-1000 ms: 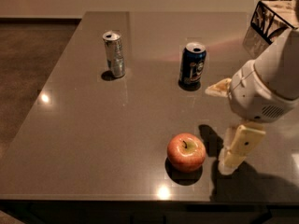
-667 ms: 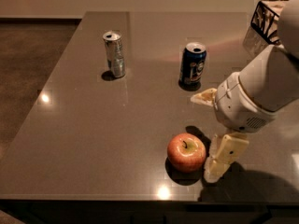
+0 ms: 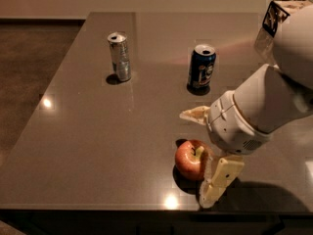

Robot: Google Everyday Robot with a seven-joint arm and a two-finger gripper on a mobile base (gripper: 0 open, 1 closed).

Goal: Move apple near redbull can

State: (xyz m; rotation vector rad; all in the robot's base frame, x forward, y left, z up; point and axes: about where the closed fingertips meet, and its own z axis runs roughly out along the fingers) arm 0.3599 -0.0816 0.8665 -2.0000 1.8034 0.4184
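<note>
While my claw (image 3: 194, 156) stands spread wide with nothing in its grip, I judge the step in hand to be the grasp; the carry has not begun.

Far to the left of the claw and well beyond it, the tall slim silver metallic redbull can (image 3: 120, 57) stands upright on the dark, glossy grey counter (image 3: 98, 146). That is where I must end up, and a broad bare stretch lies between it and me.

The round red-orange apple (image 3: 188, 161), with its yellowish top, sits in the gap of the claw. My cream far finger (image 3: 195, 114) lies beyond it and apart from it. My cream near finger (image 3: 221, 176) is right against its right flank, though I cannot tell whether it touches.

Beyond the claw, a little right of the apple, the shorter dark blue can (image 3: 202, 66) stands upright, apart from my far finger. My bulky white arm (image 3: 264, 106) fills the right side.

Next I should settle the fingers evenly about the apple and close. A one-sided push would likely roll it. Then I lift, swing left and away, keeping clear of the dark blue can. I set the apple down just beside the redbull can, which looks easy to topple.
</note>
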